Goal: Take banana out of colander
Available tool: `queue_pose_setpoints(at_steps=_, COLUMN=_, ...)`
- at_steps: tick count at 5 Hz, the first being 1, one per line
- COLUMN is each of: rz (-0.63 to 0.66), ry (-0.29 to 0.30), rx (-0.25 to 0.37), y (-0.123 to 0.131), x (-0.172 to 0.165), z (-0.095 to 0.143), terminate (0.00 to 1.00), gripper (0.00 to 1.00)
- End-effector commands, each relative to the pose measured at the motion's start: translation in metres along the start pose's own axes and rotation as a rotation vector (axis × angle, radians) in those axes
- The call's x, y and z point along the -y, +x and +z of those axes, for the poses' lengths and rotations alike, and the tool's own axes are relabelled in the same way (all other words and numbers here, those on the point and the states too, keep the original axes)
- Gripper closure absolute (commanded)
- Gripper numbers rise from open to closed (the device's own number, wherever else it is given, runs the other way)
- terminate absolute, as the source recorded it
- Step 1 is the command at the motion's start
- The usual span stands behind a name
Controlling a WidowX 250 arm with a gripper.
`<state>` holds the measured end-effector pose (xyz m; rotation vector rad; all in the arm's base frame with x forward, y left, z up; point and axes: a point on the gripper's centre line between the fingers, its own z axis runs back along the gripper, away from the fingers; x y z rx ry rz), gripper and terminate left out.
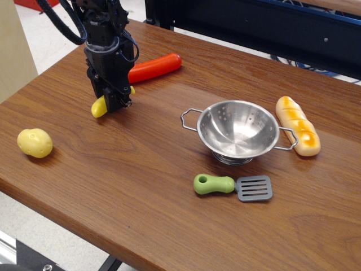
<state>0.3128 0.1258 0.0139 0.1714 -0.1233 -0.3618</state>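
Nothing readable anywhere in this shot, honestly: no words, brand marks, numbers or stickers that I can make out on any surface.
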Motion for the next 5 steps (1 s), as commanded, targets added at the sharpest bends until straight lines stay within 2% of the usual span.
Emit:
queue_pose_setpoints(at_steps=1, rz=0.054, ry=-0.007, rx=0.041, y=0.001, x=-0.005, z=0.049, terminate=0.0, gripper=0.0)
queue_pose_setpoints(at_steps=2, rz=0.137, ry=-0.036, rx=0.087, y=0.007, x=-0.005, z=0.077, terminate=0.0, gripper=0.0)
queue_pose_setpoints(at_steps=3, rz=0.168, ry=-0.078, rx=0.107, y=0.011, x=-0.006, z=0.101, terminate=0.0, gripper=0.0)
queue_pose_setpoints(at_steps=4, rz=0.168, ry=-0.078, rx=0.107, y=0.011, x=-0.006, z=0.101, terminate=0.0, gripper=0.0)
queue_pose_setpoints(at_steps=5, rz=0.168, ry=-0.078, rx=0.107, y=0.011, x=-0.006, z=0.101, terminate=1.0, gripper=0.0)
